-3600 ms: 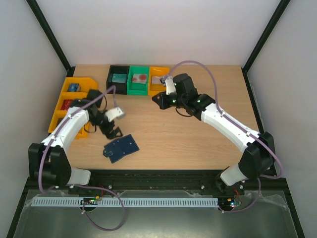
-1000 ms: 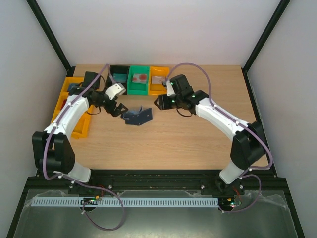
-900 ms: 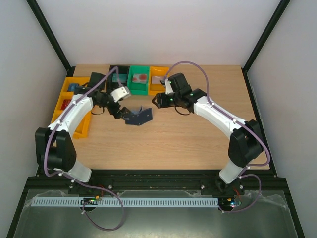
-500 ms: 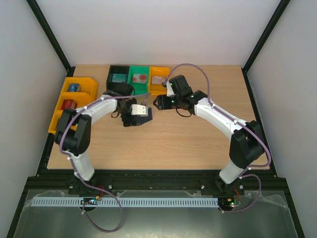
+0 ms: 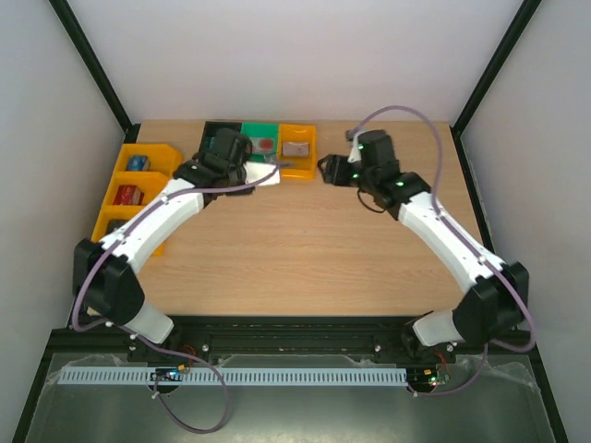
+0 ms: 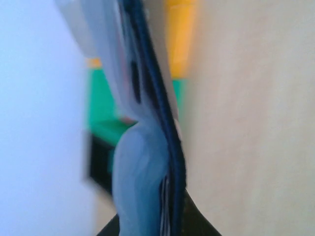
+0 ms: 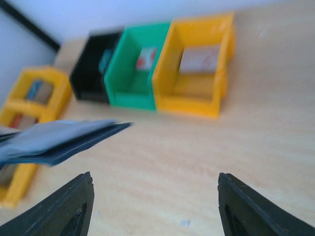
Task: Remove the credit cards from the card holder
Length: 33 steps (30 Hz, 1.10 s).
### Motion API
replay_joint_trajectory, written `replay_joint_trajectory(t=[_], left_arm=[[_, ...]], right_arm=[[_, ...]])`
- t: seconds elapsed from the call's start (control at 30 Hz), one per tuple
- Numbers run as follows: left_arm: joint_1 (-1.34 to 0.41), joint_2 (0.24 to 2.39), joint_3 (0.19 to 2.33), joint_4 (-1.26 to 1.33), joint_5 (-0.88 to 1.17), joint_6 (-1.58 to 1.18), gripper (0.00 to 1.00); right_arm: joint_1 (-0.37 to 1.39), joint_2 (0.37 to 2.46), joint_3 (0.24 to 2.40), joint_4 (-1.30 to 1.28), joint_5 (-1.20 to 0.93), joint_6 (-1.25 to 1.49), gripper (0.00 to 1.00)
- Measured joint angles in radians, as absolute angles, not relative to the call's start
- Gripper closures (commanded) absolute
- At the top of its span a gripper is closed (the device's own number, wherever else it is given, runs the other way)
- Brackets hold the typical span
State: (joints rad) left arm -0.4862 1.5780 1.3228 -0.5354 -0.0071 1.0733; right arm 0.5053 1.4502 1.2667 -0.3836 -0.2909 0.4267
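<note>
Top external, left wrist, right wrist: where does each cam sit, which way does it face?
Top external: above and behind the bases, looking down on the table; left arm and right arm whole, left gripper and right gripper far out.
Left wrist: on the left arm, close on the card holder edge-on, green bin beyond; little of its own gripper shows.
Right wrist: on the right arm, facing left toward the yellow bin; own spread fingers frame the bottom.
Shared: both wrist views show the card holder and green bin.

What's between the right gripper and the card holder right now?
Nothing. In the right wrist view, only bare tabletop shows between the open right gripper and the card holder the left gripper holds up; the yellow bin stands farther back.
</note>
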Motion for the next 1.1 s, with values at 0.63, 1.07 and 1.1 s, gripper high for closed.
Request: replay_joint_trajectory(t=[0.63, 1.07, 1.1], left_arm=[[-0.701, 1.303, 0.955, 1.113, -0.41, 2.047, 0.98], [-0.833, 1.314, 0.892, 1.358, -0.403, 2.092, 0.98], [-0.839, 1.319, 0.892, 1.361, -0.405, 2.092, 0.98]], right_arm=[[0.458, 1.194, 1.366, 0.1, -0.735, 0.611, 0.02], [0.46, 1.315, 1.4, 0.103, -0.778, 0.681, 0.01], [0.461, 1.316, 1.4, 0.109, -0.791, 0.685, 0.0]])
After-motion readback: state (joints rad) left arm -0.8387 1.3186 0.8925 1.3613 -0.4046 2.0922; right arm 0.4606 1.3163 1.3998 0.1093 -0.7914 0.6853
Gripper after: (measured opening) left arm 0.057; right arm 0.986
